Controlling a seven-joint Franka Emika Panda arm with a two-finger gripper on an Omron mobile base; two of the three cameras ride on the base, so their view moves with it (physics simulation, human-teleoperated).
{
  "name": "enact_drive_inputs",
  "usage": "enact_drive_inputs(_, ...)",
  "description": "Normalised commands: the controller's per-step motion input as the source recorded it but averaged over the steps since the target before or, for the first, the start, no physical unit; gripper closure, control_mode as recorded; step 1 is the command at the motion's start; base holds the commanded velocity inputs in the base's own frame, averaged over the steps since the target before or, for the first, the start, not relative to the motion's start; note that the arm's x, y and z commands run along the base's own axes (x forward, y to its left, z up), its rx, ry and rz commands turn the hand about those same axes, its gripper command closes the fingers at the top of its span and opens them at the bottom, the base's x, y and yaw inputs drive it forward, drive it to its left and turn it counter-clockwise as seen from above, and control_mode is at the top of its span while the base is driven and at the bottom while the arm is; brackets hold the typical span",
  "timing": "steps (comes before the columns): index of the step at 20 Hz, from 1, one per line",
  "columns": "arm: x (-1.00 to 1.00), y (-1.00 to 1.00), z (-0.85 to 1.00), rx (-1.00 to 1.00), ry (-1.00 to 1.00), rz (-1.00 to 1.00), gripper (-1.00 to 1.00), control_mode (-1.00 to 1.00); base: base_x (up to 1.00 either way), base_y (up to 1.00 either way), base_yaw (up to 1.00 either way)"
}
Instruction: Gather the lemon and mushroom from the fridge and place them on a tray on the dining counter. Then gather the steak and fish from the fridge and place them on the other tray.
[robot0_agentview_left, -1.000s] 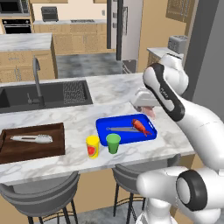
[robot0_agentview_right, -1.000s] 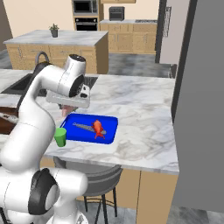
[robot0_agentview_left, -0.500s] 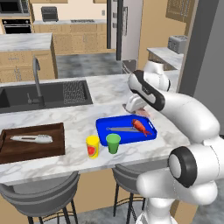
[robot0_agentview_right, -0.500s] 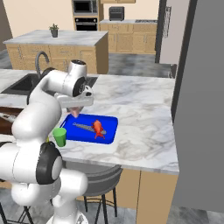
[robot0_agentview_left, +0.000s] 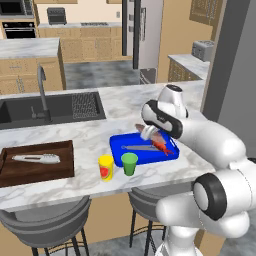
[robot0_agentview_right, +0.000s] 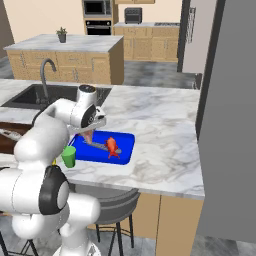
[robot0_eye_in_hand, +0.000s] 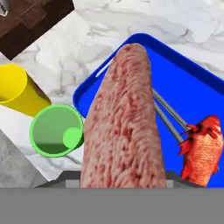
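The claw (robot0_agentview_left: 149, 132) is gripping the steak (robot0_eye_in_hand: 124, 118) tightly above the blue tray (robot0_eye_in_hand: 131, 43); releasing it now is risking a landing on the fish (robot0_eye_in_hand: 202, 146) and the tongs (robot0_eye_in_hand: 168, 114).

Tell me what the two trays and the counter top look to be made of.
Brown tray: looks like dark wood, with visible grain and a matte finish. Blue tray: probably plastic, being a uniform saturated colour with a smooth surface, though painted metal is possible. Dining counter: looks like polished marble, white-grey with darker veins.
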Motion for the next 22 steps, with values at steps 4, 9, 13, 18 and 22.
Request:
enact_drive_inputs(4,0.43,0.0,-0.41,-0.02,-0.02,0.05,1.0,-1.0,0.0,0.0,0.0)
enact_drive_inputs(9,0.44,0.0,-0.37,-0.03,0.0,0.06,1.0,-1.0,0.0,0.0,0.0)
enact_drive_inputs(13,0.3,0.06,-0.34,-0.03,0.0,0.05,1.0,-1.0,0.0,0.0,0.0)
enact_drive_inputs(18,0.2,0.07,-0.22,-0.01,0.0,0.05,1.0,-1.0,0.0,0.0,0.0)
enact_drive_inputs(22,0.17,0.05,-0.22,0.0,0.0,0.06,1.0,-1.0,0.0,0.0,0.0)
